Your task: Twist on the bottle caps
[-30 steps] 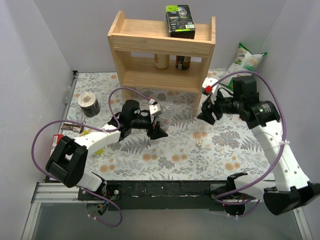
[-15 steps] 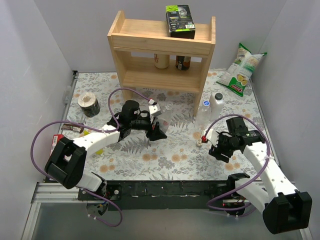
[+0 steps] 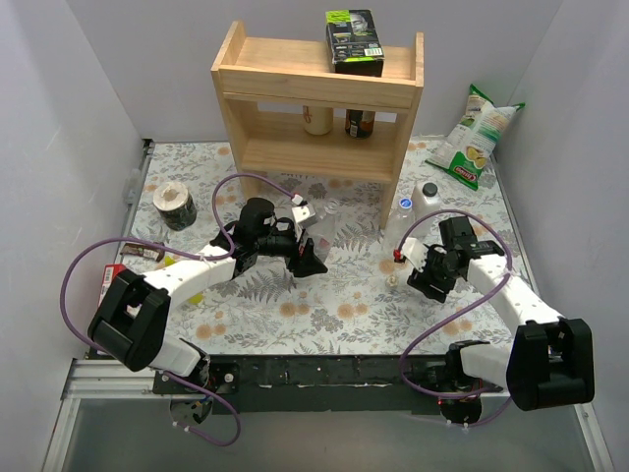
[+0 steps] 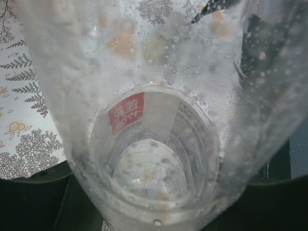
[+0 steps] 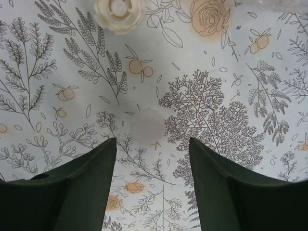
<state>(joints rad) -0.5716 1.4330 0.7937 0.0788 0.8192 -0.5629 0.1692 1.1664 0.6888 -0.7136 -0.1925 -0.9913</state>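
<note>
My left gripper (image 3: 310, 261) is shut on a clear bottle (image 4: 154, 144). The bottle fills the left wrist view, where I look through its wet wall and base; the dark fingers (image 4: 33, 202) flank it. In the top view it is hard to make out. My right gripper (image 3: 415, 285) hangs low over the table, open. In the right wrist view a flat white bottle cap (image 5: 148, 124) lies just beyond the gap of that gripper (image 5: 152, 144), untouched. A cream ribbed cap (image 5: 119, 12) (image 3: 392, 279) lies farther ahead. A clear bottle with a blue cap (image 3: 403, 211) stands by the shelf's right post.
A wooden shelf (image 3: 319, 98) stands at the back with two jars inside and a black box (image 3: 354, 41) on top. A whitish bottle (image 3: 428, 200) stands beside the blue-capped one. A snack bag (image 3: 477, 133) leans at the back right; a tape roll (image 3: 175, 205) sits at left.
The right arm has swung from beside the shelf's post down toward me and now sits low over the caps, its jaws a little narrower. The left arm and its bottle have held still.
</note>
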